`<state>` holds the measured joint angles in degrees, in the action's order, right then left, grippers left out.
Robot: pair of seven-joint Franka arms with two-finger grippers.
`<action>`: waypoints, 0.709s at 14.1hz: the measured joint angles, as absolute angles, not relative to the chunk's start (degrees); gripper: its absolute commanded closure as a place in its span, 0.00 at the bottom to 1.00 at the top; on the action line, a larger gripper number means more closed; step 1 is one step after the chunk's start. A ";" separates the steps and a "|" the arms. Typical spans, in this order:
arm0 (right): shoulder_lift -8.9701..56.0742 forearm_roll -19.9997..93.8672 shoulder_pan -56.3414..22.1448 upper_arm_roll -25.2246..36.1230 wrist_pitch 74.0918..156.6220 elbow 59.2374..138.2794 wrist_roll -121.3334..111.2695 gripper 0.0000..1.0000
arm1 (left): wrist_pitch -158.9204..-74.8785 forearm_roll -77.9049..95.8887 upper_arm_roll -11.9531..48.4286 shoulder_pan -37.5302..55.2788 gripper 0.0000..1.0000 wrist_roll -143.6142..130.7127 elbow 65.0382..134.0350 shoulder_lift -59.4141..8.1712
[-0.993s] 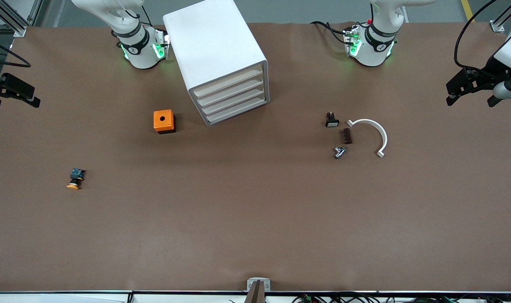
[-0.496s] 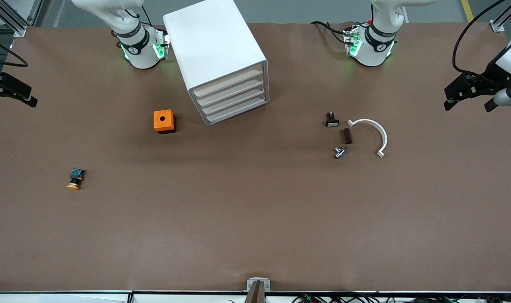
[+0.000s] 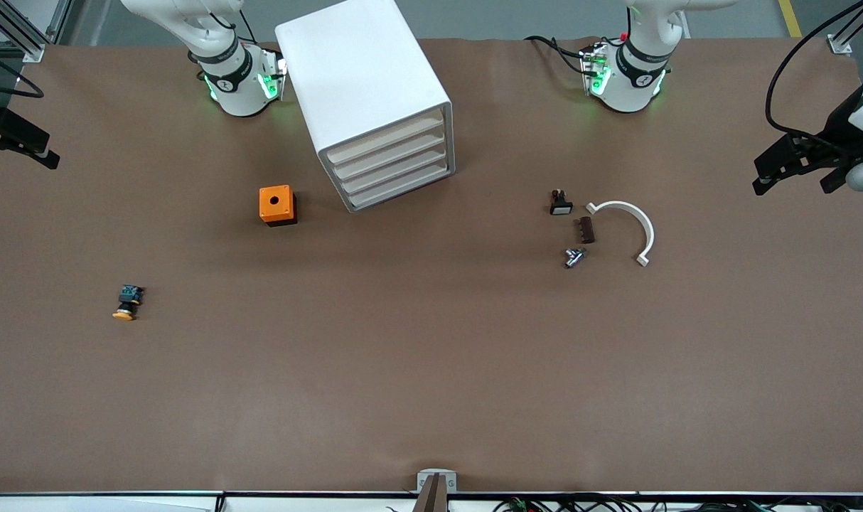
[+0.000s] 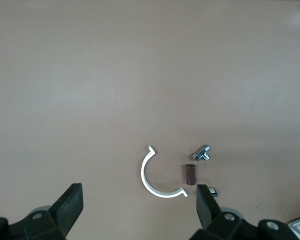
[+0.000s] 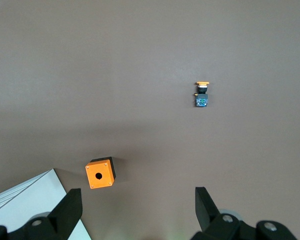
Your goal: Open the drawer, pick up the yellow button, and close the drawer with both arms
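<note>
Down at the right arm's end of the counter (image 3: pixel 431 370), the button (image 3: pixel 125 302) lies on its side on the bare brown surface, its orange cap toward the front camera and its blue end away from it. Farther from that camera and nearer the middle sits an orange cube (image 3: pixel 276 204) with a round hole, just beside a white drawer cabinet (image 3: pixel 364 92) whose four drawers are all shut. Toward the left arm's end lie a white curved clip (image 3: pixel 629 226), a small brown block (image 3: pixel 586 230), a silver fitting (image 3: pixel 574 257) and a small black part (image 3: pixel 560 203), close together. The right end effector (image 3: pixel 12 142) hangs over the counter's edge at its own end, fingers apart and empty; the left end effector (image 3: pixel 794 167) hangs over its end, likewise spread and empty.
</note>
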<state>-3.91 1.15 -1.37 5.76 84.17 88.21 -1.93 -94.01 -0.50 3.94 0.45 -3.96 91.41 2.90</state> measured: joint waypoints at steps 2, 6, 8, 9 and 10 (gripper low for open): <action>-3.91 1.15 -1.37 5.76 84.24 88.26 -1.93 0.00 | -93.92 -0.50 3.92 0.44 0.00 -3.85 91.31 2.90; -3.91 1.49 -1.37 5.76 84.24 88.26 -1.93 0.00 | -93.85 -0.50 3.92 0.45 0.00 -3.85 91.28 2.90; -3.91 1.64 -1.34 5.76 84.11 88.29 -1.93 0.00 | -93.84 -0.50 3.92 0.44 0.00 -3.85 91.26 2.90; -3.91 1.82 -1.20 5.77 84.03 88.36 -1.93 0.00 | -93.84 -0.50 3.92 0.44 0.00 -3.85 91.25 2.90; -3.91 2.04 -0.98 5.77 83.98 88.44 -1.93 0.00 | -93.84 -0.50 3.92 0.44 0.00 -3.85 91.24 2.90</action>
<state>-3.91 2.04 -0.98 5.77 83.98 88.44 -1.93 -93.84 -0.50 3.92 0.44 -3.85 91.24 2.90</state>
